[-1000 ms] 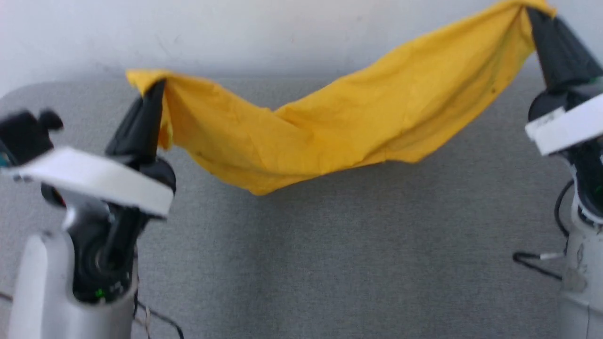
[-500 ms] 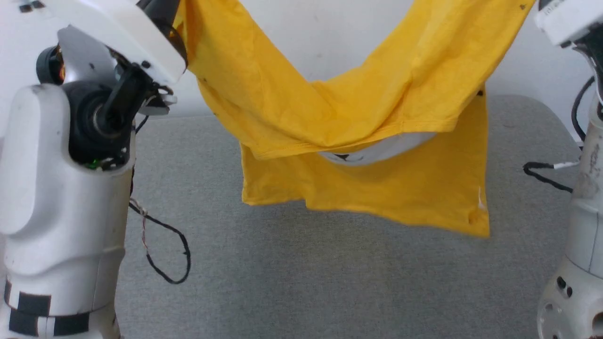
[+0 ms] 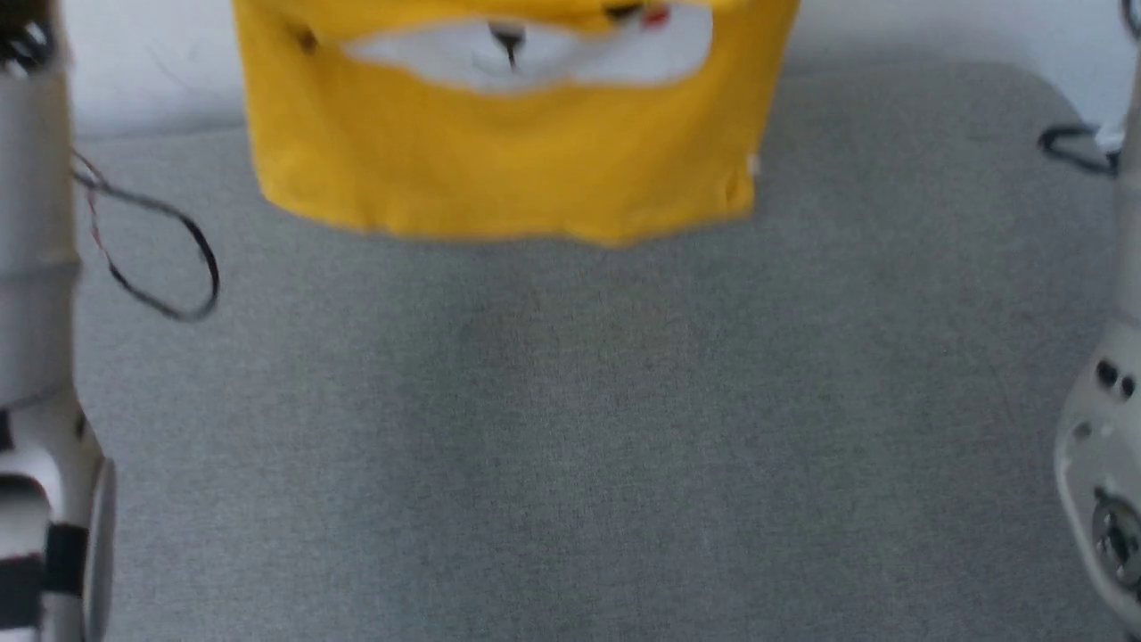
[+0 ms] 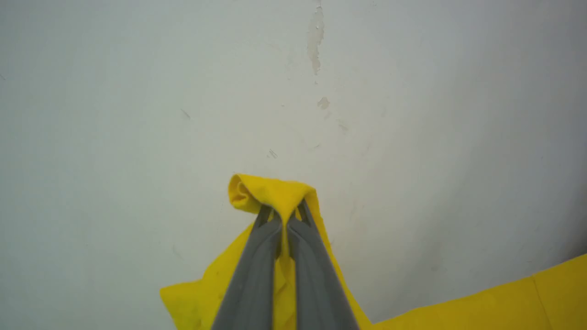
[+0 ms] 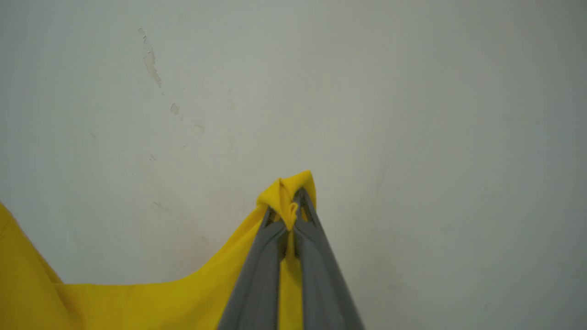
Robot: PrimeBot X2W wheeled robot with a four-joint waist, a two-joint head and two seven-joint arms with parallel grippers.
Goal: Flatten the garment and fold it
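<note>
Head view: T-shirt (image 3: 499, 169) hangs across the top of frame, print side to camera (white patch, black mark, a bit of red at the top edge). Lower hem (image 3: 499, 234) is straight and roughly level, and looks clear of the grey surface (image 3: 570, 446). The visible cloth is fairly smooth, no big twists. Black cable (image 3: 169, 267) loops by the left arm.

Left wrist view: left gripper (image 4: 284, 215) has its fingers (image 4: 254, 275) pinched together on a bunched bit of yellow cloth, raised in front of a white wall (image 4: 137, 91).

Right wrist view: right gripper (image 5: 293, 206) is the same, fingers closed tight on a wad of the shirt's edge.

Status, my read: flattening is half done. The shirt is spread in the air between both grips but not laid down. Left to do: lower it flat, smooth it, all the folds.
</note>
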